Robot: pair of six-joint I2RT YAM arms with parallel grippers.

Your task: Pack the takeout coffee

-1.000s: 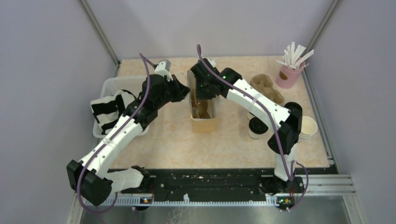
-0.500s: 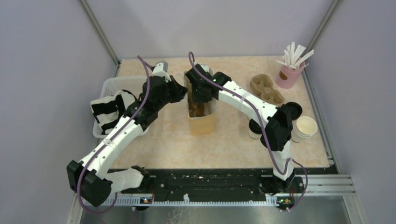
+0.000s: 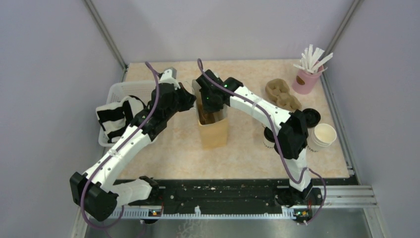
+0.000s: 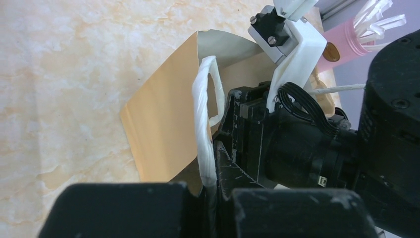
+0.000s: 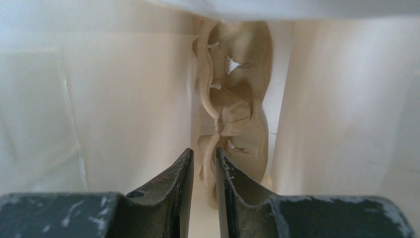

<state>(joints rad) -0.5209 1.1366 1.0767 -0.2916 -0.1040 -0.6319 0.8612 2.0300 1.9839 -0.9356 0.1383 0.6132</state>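
Observation:
The brown paper bag (image 3: 213,130) stands mid-table. My left gripper (image 3: 189,99) is shut on its white twisted handle (image 4: 205,144) at the bag's left rim (image 4: 163,119). My right gripper (image 3: 210,101) reaches into the bag's mouth, its jaws slightly open above a pulp cup carrier (image 5: 237,99) that stands on edge inside the bag (image 5: 124,99). One black-lidded white coffee cup (image 3: 269,136) stands to the right, partly hidden by my right arm. A second black lid (image 3: 311,116) shows behind that arm.
A lidless white paper cup (image 3: 325,135) stands at the right. A pink cup with white straws (image 3: 307,78) stands at the back right, with a second pulp carrier (image 3: 283,94) beside it. A white basket (image 3: 119,91) with a striped cloth (image 3: 117,117) is at the left.
The bag has gone from leaning to standing more upright and has shifted slightly left. Both grippers moved left with it. My right elbow swung left, uncovering more of the lidless cup.

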